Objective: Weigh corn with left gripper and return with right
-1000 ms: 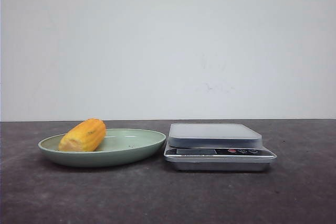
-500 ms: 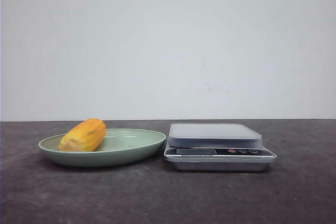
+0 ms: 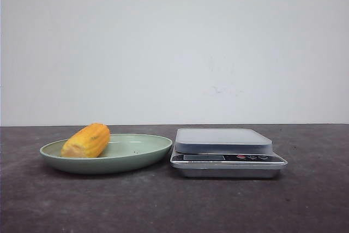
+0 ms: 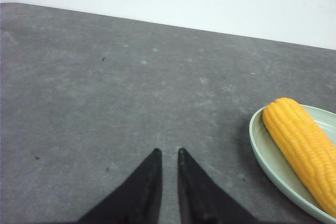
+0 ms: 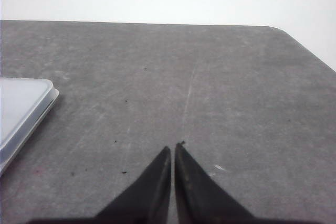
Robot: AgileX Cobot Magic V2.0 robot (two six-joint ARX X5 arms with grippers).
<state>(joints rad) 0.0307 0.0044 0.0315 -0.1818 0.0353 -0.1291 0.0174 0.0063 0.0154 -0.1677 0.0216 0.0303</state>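
Note:
The yellow-orange corn (image 3: 86, 141) lies on its side at the left of the green plate (image 3: 139, 159). Neither gripper shows in the front view. In the left wrist view, my left gripper (image 4: 168, 151) hovers over bare table with its jaws nearly together and nothing between them. The corn (image 4: 304, 153) and the plate rim (image 4: 257, 142) lie off to one side of it, apart from the fingers. In the right wrist view, my right gripper (image 5: 174, 147) is shut and empty over bare table.
A silver digital scale (image 3: 223, 141) with an empty pan stands just right of the plate. Its corner shows in the right wrist view (image 5: 21, 108). The table is dark grey with a white wall behind.

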